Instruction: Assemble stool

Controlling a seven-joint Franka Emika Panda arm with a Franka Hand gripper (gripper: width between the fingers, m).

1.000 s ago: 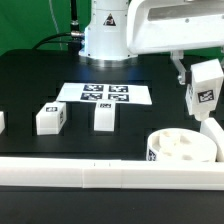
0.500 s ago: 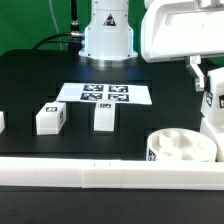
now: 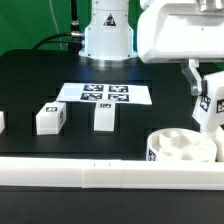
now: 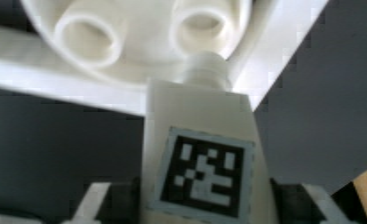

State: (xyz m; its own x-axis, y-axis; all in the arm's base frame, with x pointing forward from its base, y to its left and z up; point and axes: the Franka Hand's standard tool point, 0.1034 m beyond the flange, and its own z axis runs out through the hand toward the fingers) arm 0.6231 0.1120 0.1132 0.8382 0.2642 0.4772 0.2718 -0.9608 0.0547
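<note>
White leg (image 3: pixel 211 108) is pinched in the gripper (image 3: pixel 206 96), tip down, just over the round seat (image 3: pixel 182 149) at ext. view's right. Second leg (image 3: pixel 50 118) & third leg (image 3: pixel 104 118) lie on black table (image 3: pixel 30 92) near marker board (image 3: pixel 105 93), well apart from seat.

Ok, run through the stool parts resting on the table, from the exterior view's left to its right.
Second leg → third leg → round seat.
</note>
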